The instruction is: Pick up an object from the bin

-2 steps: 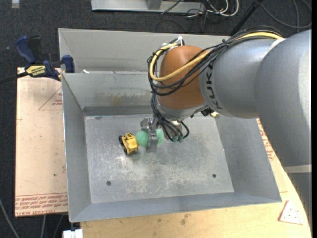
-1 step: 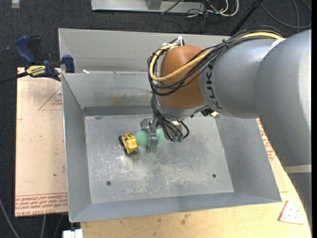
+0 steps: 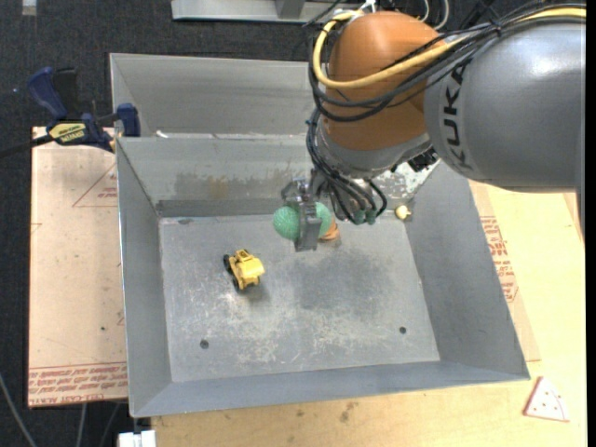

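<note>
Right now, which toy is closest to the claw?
The round green one, right at the claw. The yellow toy sits apart, further left on the bin floor.

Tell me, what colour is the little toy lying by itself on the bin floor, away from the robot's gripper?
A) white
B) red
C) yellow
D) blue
C: the little toy lying on the floor of the bin, apart from the gripper, is yellow.
</note>
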### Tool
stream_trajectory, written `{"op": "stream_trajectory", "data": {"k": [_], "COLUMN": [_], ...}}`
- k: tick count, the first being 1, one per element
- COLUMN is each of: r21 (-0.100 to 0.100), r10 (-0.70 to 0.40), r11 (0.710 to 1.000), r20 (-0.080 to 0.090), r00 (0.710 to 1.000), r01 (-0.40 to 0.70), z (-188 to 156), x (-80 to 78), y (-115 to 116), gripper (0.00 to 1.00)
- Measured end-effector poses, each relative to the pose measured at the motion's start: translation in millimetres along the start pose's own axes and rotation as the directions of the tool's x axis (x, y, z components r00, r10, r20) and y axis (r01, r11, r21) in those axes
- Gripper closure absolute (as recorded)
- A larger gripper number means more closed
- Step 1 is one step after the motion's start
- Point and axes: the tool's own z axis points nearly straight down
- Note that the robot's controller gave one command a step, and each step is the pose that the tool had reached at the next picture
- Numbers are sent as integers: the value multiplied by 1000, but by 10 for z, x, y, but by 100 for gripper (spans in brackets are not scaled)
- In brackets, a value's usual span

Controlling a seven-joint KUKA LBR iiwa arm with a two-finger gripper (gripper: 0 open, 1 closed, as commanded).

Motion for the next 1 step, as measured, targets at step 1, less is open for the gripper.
{"op": "stream_trajectory", "data": {"k": [1], "r21": [0], "r10": [0], "r11": [1000], "r20": [0], "r00": [1000], "r01": [0], "z": [0], "x": [0], "y": [0], "gripper": [100]}}
